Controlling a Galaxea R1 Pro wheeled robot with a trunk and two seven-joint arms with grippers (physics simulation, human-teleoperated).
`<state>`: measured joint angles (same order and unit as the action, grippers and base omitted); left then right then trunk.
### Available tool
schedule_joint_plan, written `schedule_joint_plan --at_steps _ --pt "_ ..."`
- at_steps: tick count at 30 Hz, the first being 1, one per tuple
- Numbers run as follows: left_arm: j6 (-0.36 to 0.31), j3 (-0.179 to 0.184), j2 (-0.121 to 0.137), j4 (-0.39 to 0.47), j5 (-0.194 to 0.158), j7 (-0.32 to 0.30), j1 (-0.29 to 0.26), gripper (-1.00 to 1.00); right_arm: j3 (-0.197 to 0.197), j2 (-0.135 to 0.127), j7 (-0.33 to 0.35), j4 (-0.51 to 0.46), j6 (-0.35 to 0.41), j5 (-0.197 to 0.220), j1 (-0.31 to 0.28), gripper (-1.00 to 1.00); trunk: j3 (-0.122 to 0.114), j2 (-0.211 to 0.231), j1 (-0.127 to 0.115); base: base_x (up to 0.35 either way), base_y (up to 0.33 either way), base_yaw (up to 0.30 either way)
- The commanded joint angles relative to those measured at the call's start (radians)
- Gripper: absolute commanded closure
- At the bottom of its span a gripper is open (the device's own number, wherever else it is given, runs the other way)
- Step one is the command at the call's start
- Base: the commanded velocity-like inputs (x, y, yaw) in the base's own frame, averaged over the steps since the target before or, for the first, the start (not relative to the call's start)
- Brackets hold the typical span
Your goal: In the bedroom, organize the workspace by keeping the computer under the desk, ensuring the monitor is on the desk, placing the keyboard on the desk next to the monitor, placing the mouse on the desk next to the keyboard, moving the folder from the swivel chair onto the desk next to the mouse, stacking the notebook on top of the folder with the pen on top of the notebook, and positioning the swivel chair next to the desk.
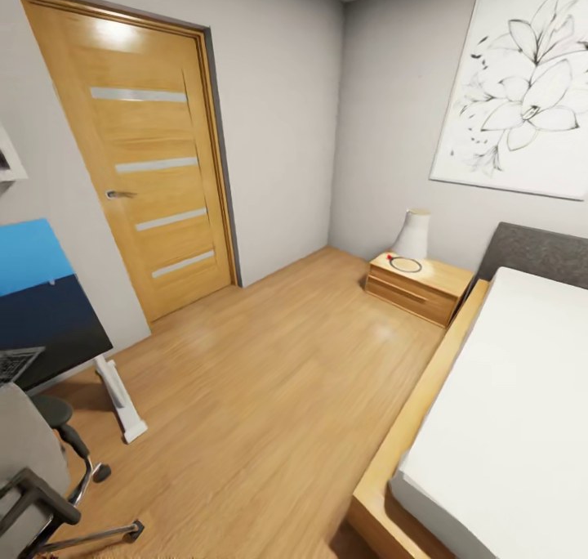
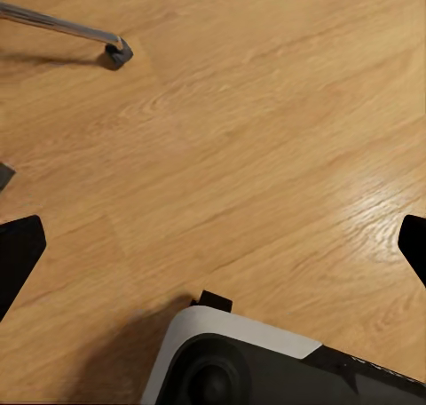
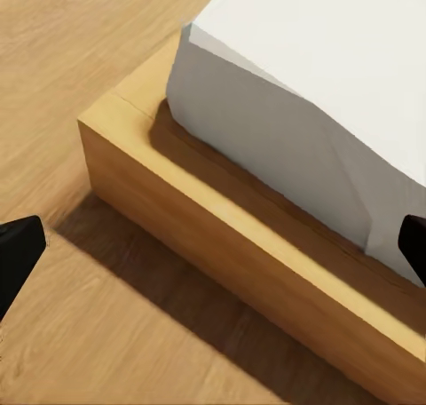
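The left gripper [image 2: 213, 236] is spread wide, its two dark fingertips [image 2: 19, 250] sitting at opposite edges of the left wrist view with nothing between them but bare wooden floor [image 2: 266, 138]; it holds and touches nothing. The right gripper [image 3: 213, 245] is spread just as wide and is empty too, hanging over the corner of the wooden bed frame [image 3: 204, 236] and the white mattress [image 3: 319, 76].

In the head view the desk [image 1: 49, 330] sits at the left edge, its glossy black top running away towards the wall, on a white leg [image 1: 121, 400]. A corner of the keyboard [image 1: 15, 364] lies on it at the very edge of the picture (too little shows to tell its long axis). The swivel chair [image 1: 24, 461] stands just in front of the desk at the lower left, grey back towards the camera, black armrest [image 1: 37, 494] beside it. One chrome base arm [image 1: 90, 536] reaches out across the floor to a castor [image 1: 135, 529], and the left wrist view catches a castor [image 2: 117, 52] on such an arm.

A blue panel [image 1: 28, 252] stands up from the desk's back edge. Beyond it are the wooden door [image 1: 151, 158], a bedside table [image 1: 418, 285] carrying a white lamp [image 1: 412, 234], and a flower drawing [image 1: 523, 85] above the bed [image 1: 506, 412].
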<state>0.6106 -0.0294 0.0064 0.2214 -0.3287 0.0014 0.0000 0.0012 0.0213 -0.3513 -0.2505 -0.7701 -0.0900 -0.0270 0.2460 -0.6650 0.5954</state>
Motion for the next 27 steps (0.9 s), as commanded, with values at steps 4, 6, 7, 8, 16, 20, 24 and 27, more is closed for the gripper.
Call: schedule_joint_plan --at_steps 4,6,7,8,16,20,24,27 --pt "0.002 -0.003 0.0 0.001 0.002 0.0 0.0 -1.0 0.0 0.0 -0.005 0.001 0.001 -0.01 -0.001 -1.0 0.001 -0.001 0.0 -0.001 -0.106 0.289" --pt "0.005 -0.004 0.0 0.001 0.002 0.0 0.0 -1.0 0.001 0.0 -0.003 0.002 0.002 -0.01 -0.001 -1.0 0.002 -0.001 0.0 0.0 -0.106 0.288" --pt "0.006 -0.004 0.0 0.001 0.002 0.0 0.0 -1.0 0.001 0.0 -0.002 0.002 0.002 -0.011 -0.001 -1.0 0.002 -0.001 0.0 0.0 -0.106 0.286" --pt "0.008 -0.004 0.0 0.001 0.002 0.0 0.0 -1.0 0.007 0.0 -0.001 0.004 0.003 -0.017 -0.001 -1.0 0.002 -0.001 0.0 0.0 -0.106 0.251" --pt "0.007 -0.006 0.0 0.001 0.002 0.002 0.0 -1.0 0.011 -0.006 0.001 0.009 0.003 -0.023 -0.001 -1.0 0.003 -0.001 0.0 0.0 -0.105 0.076" --pt "0.005 -0.008 0.001 0.001 0.002 0.001 0.0 -1.0 0.011 -0.007 0.001 0.008 0.004 -0.028 -0.001 -1.0 0.004 -0.001 0.0 0.0 -0.105 0.003" --pt "0.005 -0.008 0.001 0.0 0.002 0.001 0.0 -1.0 0.011 -0.008 0.002 0.009 0.002 -0.03 -0.001 -1.0 0.004 -0.001 0.0 0.0 -0.105 0.0" --pt "0.005 -0.008 0.0 0.001 0.002 0.0 0.0 -1.0 0.011 -0.008 0.002 0.008 0.002 -0.046 -0.001 -1.0 0.004 -0.001 0.0 0.0 -0.105 0.0"
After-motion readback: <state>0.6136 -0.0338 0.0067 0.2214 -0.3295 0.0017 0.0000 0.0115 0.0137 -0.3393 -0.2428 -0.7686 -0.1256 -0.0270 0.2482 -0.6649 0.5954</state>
